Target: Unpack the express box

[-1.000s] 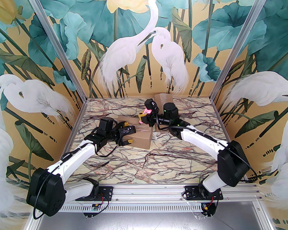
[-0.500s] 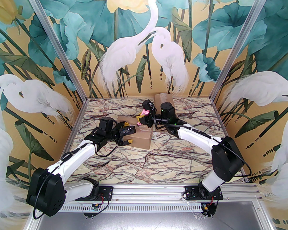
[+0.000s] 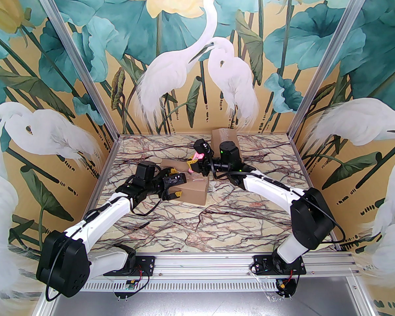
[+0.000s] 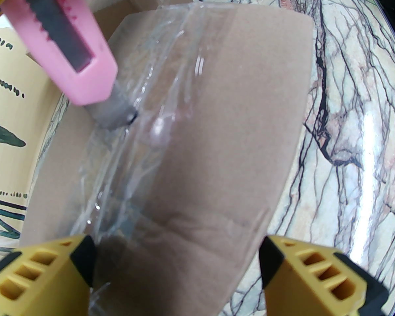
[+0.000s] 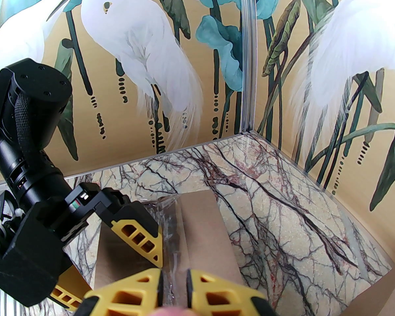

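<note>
**On the Table: Box Straddled, Knife at the Tape**

On the marble table (image 3: pixel 237 216), we find the express box (image 3: pixel 194 189) left of centre, its top covered lengthwise by clear tape (image 4: pixel 158 87). A second carton (image 3: pixel 224 134) stands near the back wall. We see the left gripper (image 3: pixel 174 183) with jaws spread wide across the box's near-left end; we cannot tell whether the pads press on it. We see the right gripper (image 3: pixel 195 162) clamped on a pink utility knife (image 4: pixel 62 41), which tilts down over the box. Its short blade (image 4: pixel 113 112) touches the tape.
</note>
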`<action>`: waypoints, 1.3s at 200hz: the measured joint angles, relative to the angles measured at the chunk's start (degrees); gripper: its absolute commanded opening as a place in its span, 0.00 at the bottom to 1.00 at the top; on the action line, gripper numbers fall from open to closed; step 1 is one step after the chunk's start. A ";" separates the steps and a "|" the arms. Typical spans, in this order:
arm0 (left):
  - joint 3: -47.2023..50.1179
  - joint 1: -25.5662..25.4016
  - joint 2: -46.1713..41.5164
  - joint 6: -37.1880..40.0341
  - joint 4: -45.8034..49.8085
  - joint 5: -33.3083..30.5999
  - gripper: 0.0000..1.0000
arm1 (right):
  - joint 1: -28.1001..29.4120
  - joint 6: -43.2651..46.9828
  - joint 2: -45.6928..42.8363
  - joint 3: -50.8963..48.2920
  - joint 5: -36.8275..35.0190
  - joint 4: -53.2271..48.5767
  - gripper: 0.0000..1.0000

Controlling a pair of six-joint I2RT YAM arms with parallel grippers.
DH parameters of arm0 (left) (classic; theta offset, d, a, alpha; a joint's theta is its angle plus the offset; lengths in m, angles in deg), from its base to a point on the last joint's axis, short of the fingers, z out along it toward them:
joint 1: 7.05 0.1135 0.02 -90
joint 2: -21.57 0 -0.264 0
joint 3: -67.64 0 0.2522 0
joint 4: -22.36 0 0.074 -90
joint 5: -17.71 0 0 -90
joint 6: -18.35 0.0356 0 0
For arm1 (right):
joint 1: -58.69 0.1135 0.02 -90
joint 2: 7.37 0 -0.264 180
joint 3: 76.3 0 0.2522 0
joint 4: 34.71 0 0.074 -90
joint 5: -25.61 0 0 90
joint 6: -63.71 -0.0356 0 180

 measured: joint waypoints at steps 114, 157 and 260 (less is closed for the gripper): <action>-0.02 -0.74 0.46 0.13 -0.46 0.11 0.83 | -1.49 -0.20 -4.04 -2.51 0.70 -2.91 0.00; -0.57 -0.83 1.22 -1.03 -0.61 -0.42 0.82 | -3.48 -2.51 -6.10 -2.64 0.79 -6.67 0.00; -1.68 -0.83 2.45 -1.99 -0.02 -1.05 0.82 | -5.84 -4.55 -9.57 -4.46 1.20 -10.32 0.00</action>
